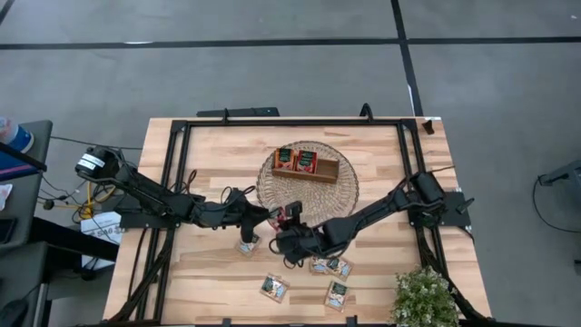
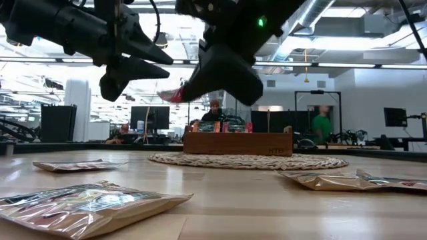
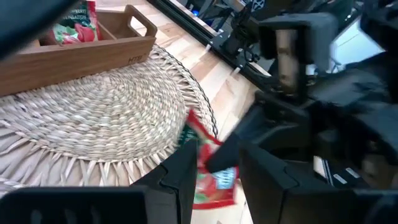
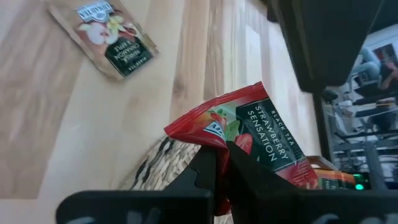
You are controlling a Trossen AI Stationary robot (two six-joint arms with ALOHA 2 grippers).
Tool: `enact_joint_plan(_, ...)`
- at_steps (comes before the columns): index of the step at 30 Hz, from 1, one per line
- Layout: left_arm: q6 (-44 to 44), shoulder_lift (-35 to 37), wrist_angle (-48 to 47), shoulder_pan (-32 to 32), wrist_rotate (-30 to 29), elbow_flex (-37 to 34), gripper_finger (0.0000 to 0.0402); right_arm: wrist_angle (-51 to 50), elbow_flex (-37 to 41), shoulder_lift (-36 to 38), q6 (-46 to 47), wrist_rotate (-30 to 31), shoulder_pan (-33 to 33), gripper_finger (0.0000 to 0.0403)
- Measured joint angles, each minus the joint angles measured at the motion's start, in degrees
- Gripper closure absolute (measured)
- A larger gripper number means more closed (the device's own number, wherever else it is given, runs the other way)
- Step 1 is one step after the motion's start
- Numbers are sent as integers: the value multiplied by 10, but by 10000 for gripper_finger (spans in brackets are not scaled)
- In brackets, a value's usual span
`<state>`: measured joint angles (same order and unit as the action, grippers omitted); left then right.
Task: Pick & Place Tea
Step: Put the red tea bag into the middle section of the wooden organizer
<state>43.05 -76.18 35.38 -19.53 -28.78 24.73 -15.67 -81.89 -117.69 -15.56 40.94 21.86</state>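
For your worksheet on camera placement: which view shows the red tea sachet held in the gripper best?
The right wrist view: the red sachet is large in it, label readable, pinched by the right gripper. The left wrist view shows it blurred; the low view only a corner; the high view a speck.

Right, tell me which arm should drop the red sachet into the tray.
Left, once the right hands it over. The right gripper is shut on the red sachet, lifted at the wicker mat edge, close to the wooden tray. The left gripper holds nothing.

red tea sachet [image 4: 249, 134], pale woven mat [image 1: 349, 195]
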Motion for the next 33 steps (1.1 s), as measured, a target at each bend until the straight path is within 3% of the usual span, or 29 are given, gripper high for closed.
enact_joint_plan(14, 0, 0, -12, 0, -10, 0, 296, -9, -29, 2, -24, 27, 12, 397)
enact_joint_plan(25, -4, 0, -17, 0, -16, 0, 299, 18, -29, 1, -40, 6, -7, 395)
enact_joint_plan(33, -1, -7, -42, 0, -27, 0, 394, 18, -29, 1, -44, 5, -5, 379)
